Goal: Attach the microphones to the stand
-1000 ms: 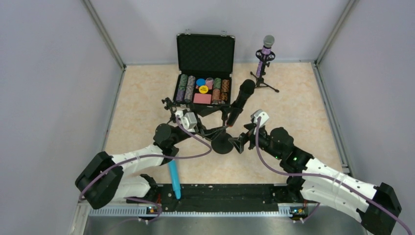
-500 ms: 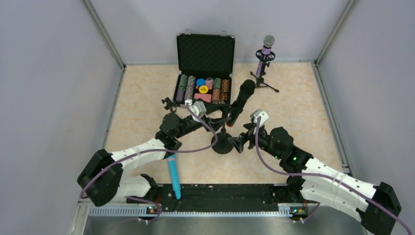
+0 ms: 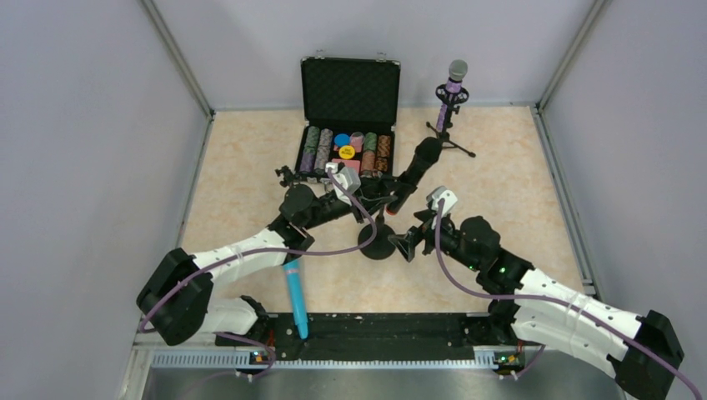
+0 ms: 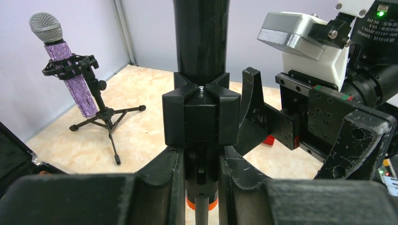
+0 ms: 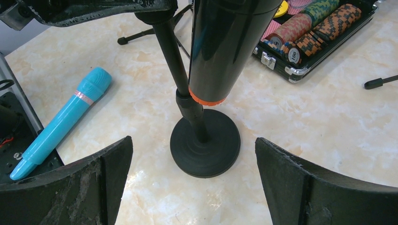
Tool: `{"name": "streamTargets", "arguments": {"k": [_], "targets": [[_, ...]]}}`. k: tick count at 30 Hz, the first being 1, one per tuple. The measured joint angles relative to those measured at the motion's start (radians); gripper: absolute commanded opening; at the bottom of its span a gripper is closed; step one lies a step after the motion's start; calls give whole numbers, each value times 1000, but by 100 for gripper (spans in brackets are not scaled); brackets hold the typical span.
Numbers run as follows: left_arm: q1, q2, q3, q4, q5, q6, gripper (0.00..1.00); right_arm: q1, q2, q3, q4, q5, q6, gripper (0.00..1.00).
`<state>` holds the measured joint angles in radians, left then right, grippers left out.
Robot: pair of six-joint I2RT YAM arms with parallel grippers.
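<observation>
Mic check, top view: black mic (image 3: 414,169) sits in the clip (image 4: 199,115) of the disc-base stand (image 3: 379,242) near mid-worktop (image 3: 517,183). Its head is tilted toward 1 o'clock. Its orange end points down alongside the pole, well above the disc and not touching it.

L gripper (image 4: 201,164) comes in from 9 o'clock and is clenched on the stand's neck right under the clip block, one finger each side. Can't tell from the wrist view whether the fingers also touch the mic body behind the neck.

R gripper (image 5: 193,143) is released, jaws spread wide, well above the worktop at approx 3 o'clock of the disc. The disc shows between its fingers w/ nothing held.

Purple glitter mic (image 4: 65,70), silver grille up, is clipped in a tripod stand (image 4: 105,115) at 1 o'clock, near the back wall and well apart from both arms.

Turquoise mic (image 5: 63,119) lies flat at 7 o'clock of the disc, one end over the black rail at the near edge, untouched.

Chip case (image 3: 349,92) stands open at 12 o'clock, lid up, w/ rows of chips (image 5: 305,28) inside.
</observation>
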<state>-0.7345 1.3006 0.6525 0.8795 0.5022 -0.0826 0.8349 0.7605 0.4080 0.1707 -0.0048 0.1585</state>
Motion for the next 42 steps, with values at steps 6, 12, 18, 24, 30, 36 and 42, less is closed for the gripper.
{"name": "streamTargets", "arguments": {"k": [6,12,18,24,30,36,42], "targets": [[1,0,6,-16,2,7,0,0,-16,3,-3,-5,0,99],[2,0,6,-11,-8,0,0,0,-52,56,-26,-24,1,99],[16,41,29,24,-2,-44,0,0,-76,193,-45,-50,10,98],[27,109,73,71,19,-92,0,0,-80,344,-25,-92,45,99],[27,181,136,92,60,-113,0,0,-85,395,7,-121,75,99],[27,279,233,120,103,-149,0,0,-84,425,32,-140,98,99],[27,388,344,185,137,-200,0,0,-72,446,67,-162,113,99]]}}
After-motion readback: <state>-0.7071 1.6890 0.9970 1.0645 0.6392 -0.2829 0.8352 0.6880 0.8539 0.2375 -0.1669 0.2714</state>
